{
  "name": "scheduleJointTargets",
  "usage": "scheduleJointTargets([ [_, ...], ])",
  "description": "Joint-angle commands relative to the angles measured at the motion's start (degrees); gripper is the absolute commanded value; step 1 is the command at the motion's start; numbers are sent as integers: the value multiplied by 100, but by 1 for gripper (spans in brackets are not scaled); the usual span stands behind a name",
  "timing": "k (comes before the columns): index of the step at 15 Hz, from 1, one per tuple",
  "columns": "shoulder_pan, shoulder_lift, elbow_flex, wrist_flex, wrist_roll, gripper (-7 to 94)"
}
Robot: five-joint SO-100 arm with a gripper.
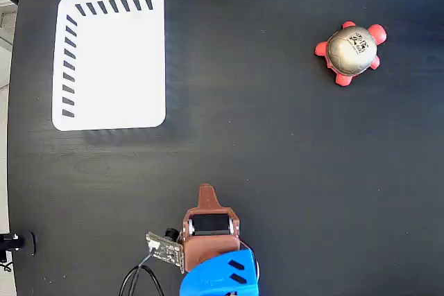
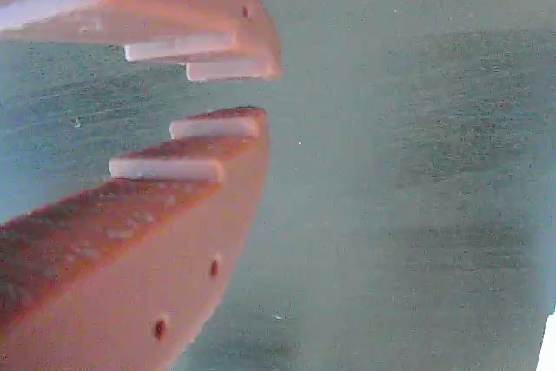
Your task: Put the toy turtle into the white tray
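The toy turtle [image 1: 352,52] is being left well apart from the white tray [image 1: 111,60]; the jaws are being held narrowly apart, empty.

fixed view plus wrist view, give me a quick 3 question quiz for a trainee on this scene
1. True or false: the toy turtle already lies in the white tray.
2. In the fixed view, the turtle sits at which corner: A upper right, B lower left, C upper left?
3. In the wrist view, what does the hand hold between its fingers?

Key: 1 false, it sits on the dark table, far from the tray. 2 A. 3 nothing; a narrow gap shows between the tips.
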Motion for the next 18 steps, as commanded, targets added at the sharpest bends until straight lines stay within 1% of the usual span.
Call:
scheduleJointTargets([
  [1,-9,0,-26,62,132,3],
  [2,79,-26,-26,35,211,5],
  [3,114,-220,-44,-79,246,0],
  [4,105,-571,-88,-378,316,1],
  [5,185,-984,-88,-967,387,1],
  [6,290,-1468,-193,-1345,193,1],
  [7,457,-2013,-501,-1547,-44,0],
  [11,1477,-4289,-2048,-1644,-1292,0],
  [12,1784,-4843,-2338,-1767,-1644,0],
  [15,2760,-6521,-3401,-1986,-2936,0],
  [17,3384,-7532,-4122,-2127,-3981,0],
  [18,3604,-7963,-4456,-2303,-4500,0],
])
